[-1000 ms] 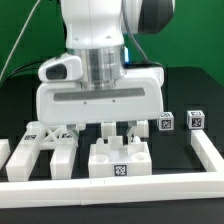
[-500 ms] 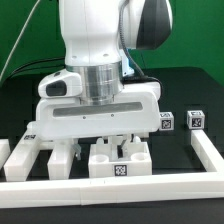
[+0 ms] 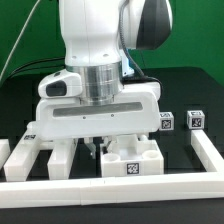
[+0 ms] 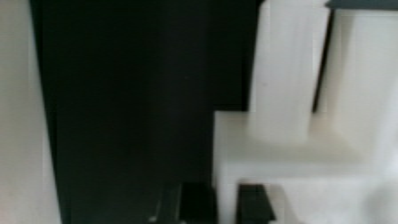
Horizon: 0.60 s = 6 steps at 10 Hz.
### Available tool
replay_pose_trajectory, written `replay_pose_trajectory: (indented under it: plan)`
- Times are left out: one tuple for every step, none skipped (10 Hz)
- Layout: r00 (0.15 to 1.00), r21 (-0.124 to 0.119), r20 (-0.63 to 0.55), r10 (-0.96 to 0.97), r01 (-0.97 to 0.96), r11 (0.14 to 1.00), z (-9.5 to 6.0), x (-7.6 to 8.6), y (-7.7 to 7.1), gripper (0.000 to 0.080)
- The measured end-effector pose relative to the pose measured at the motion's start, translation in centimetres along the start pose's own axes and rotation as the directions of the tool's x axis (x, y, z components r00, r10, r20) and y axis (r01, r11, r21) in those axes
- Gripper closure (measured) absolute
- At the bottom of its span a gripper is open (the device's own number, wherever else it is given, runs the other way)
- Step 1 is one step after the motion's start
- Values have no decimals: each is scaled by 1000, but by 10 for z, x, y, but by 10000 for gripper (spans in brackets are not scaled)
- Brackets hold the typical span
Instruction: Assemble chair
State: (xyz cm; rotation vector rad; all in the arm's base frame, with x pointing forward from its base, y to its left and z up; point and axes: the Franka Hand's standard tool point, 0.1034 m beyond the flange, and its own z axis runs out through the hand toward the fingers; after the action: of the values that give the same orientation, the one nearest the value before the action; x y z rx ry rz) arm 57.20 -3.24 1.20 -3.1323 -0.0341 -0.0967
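The chair's parts lie loose on the black table. A notched white block [image 3: 128,160] with a marker tag on its front sits just behind the front rail. My gripper [image 3: 99,148] hangs low under the big white hand, at the block's left edge in the exterior view. Its dark fingers stand close together, shut, and the block's thin left wall is between them. A slotted frame [image 3: 40,152] lies to the exterior view's left. Two small tagged cubes [image 3: 165,122] [image 3: 196,120] stand at the right. The blurred wrist view shows the gripper [image 4: 222,203] beside a stepped white part [image 4: 285,130].
A long plain white border rail [image 3: 110,190] runs along the front and turns up the exterior view's right side [image 3: 208,150]. The robot's white hand hides the parts behind it. Another white surface [image 4: 15,100] fills one edge of the wrist view.
The hand came down over the parts, then the jaws closed. In the last half second the notched block slid toward the exterior view's right.
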Motion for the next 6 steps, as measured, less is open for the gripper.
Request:
replay_pose_trajectory:
  plan:
    - [1000, 0, -1, 0, 0, 1000, 0, 0, 0, 768]
    - [1000, 0, -1, 0, 0, 1000, 0, 0, 0, 768]
    - [1000, 0, -1, 0, 0, 1000, 0, 0, 0, 768]
    - [1000, 0, -1, 0, 0, 1000, 0, 0, 0, 768]
    - [1000, 0, -1, 0, 0, 1000, 0, 0, 0, 768]
    - [1000, 0, -1, 0, 0, 1000, 0, 0, 0, 768]
